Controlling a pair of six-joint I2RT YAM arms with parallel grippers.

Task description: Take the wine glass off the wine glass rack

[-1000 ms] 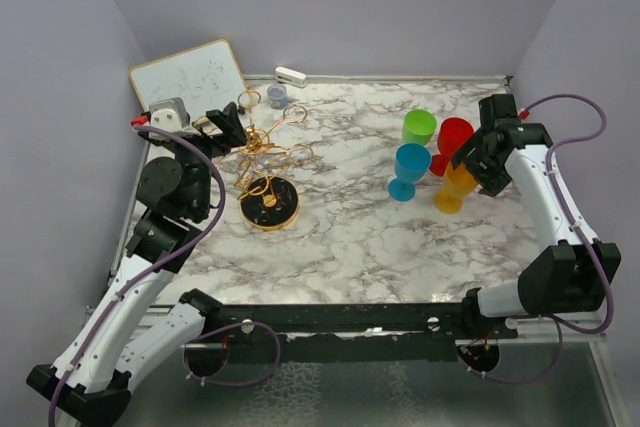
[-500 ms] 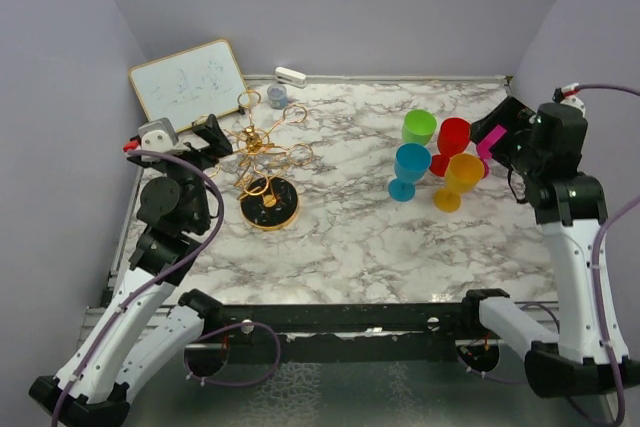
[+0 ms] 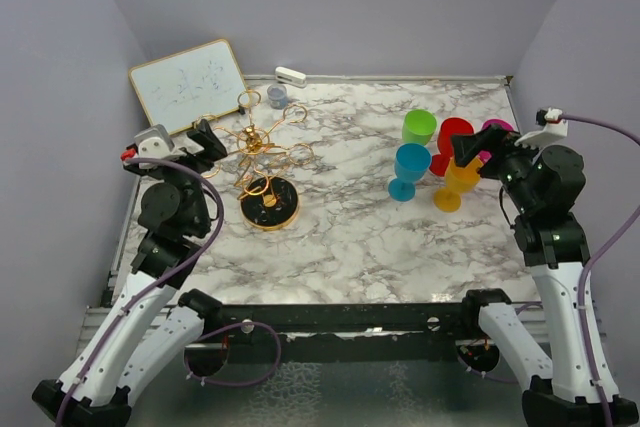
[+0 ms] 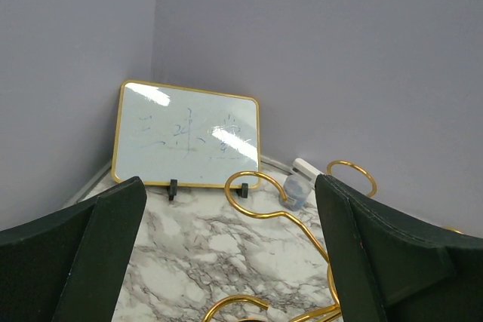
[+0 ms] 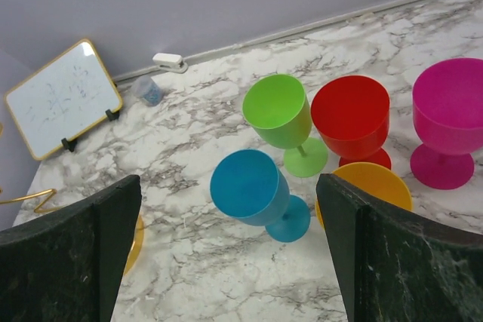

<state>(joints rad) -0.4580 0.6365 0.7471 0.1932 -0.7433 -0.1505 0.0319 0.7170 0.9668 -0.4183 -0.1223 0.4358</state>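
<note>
Glossy white table [image 3: 350, 237], veined in grey like marble. Near its left side, the wine glass rack [image 3: 262, 162]: thin gold wire, looped arms curling out from a central post, round black base rimmed in gold. On the right side, well apart from the rack, five smooth plastic wine glasses, upright in a tight cluster: green glass [image 5: 279, 111], red glass [image 5: 351, 115], magenta glass [image 5: 453, 122], blue glass [image 5: 245, 186], orange glass [image 5: 370, 186].

Left tool [image 4: 230, 186] spread wide, holding nothing, just beside the rack's outer loops. Right tool [image 5: 228, 182] spread wide too, empty, above the cluster.

Gold-framed whiteboard [image 4: 187, 135] propped at the back left corner; faint scribbles, unreadable.
</note>
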